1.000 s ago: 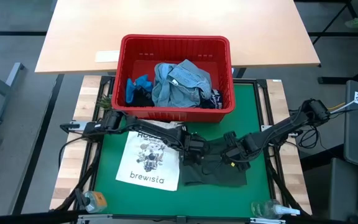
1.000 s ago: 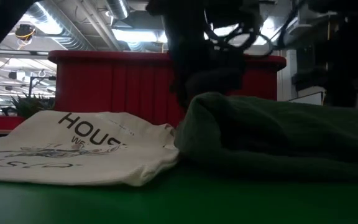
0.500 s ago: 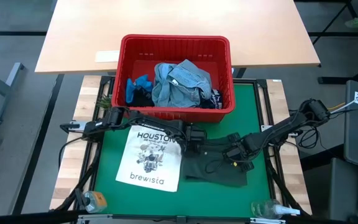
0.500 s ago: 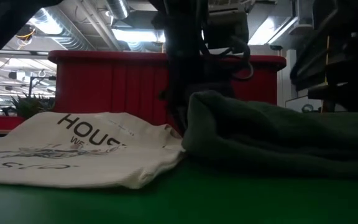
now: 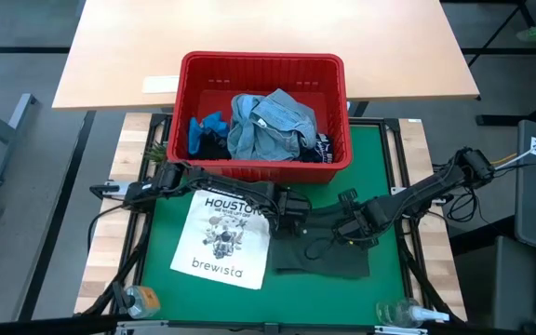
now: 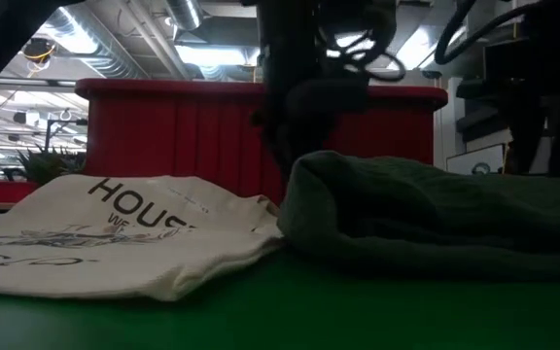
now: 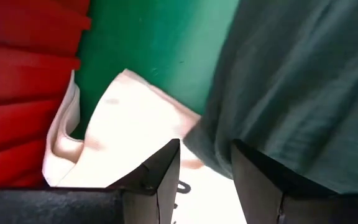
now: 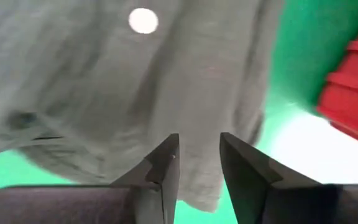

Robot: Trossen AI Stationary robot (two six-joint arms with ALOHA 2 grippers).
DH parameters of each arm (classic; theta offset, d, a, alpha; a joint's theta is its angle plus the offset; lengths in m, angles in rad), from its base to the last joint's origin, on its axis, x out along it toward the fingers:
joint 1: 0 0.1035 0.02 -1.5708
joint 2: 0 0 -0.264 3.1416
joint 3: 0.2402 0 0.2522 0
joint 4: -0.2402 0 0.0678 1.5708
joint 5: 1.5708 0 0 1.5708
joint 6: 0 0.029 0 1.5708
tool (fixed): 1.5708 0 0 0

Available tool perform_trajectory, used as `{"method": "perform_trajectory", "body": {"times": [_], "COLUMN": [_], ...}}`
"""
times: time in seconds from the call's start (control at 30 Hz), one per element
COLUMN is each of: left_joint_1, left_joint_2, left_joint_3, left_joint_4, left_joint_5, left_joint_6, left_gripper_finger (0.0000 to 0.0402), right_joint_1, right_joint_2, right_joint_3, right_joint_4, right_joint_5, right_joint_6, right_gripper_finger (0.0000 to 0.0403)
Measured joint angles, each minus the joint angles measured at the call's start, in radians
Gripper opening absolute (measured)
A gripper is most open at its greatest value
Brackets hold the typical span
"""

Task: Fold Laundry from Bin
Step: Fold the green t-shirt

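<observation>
Left gripper [image 5: 291,208] and right gripper [image 5: 347,221], both spread, hover over green garment [image 5: 328,251] at lower centre; nothing pinched.

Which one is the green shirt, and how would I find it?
Find the red bin at the back of the green mat. In front of it lie two flat things: a white tote bag with black print and, beside it toward the right arm, the green shirt. The shirt is dark, plain and rumpled, lying under both grippers, while the other clothes are in the bin.
</observation>
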Motion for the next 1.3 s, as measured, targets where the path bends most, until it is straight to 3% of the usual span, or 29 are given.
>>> {"method": "perform_trajectory", "body": {"times": [0.23,0.53,0.8,1.1,1.3], "left_joint_1": [-0.04,-0.086,-0.122,-0.164,-0.193], "left_joint_2": [-0.002,-0.002,-0.002,-0.002,-0.002], "left_joint_3": [0.064,0.068,0.068,0.068,0.068], "left_joint_4": [-0.02,-0.018,0.004,0.041,0.041], "left_joint_5": [0.002,0.002,0.026,0.05,0.126], "left_joint_6": [0.009,0.02,0.026,0.026,0.026], "left_gripper_finger": [0.0136,0.0136,0.0136,0.0136,0.0136], "right_joint_1": [0.0,0.0,0.0,0.0,0.0], "right_joint_2": [0.0,0.0,0.0,0.0,0.0], "right_joint_3": [-0.006,-0.133,-0.212,-0.128,-0.023], "right_joint_4": [0.017,0.103,0.08,-0.067,-0.14], "right_joint_5": [0.106,0.111,0.111,0.135,0.141], "right_joint_6": [0.007,0.025,0.108,0.115,0.114], "right_gripper_finger": [0.0115,0.0115,0.0115,0.0115,0.0115]}}
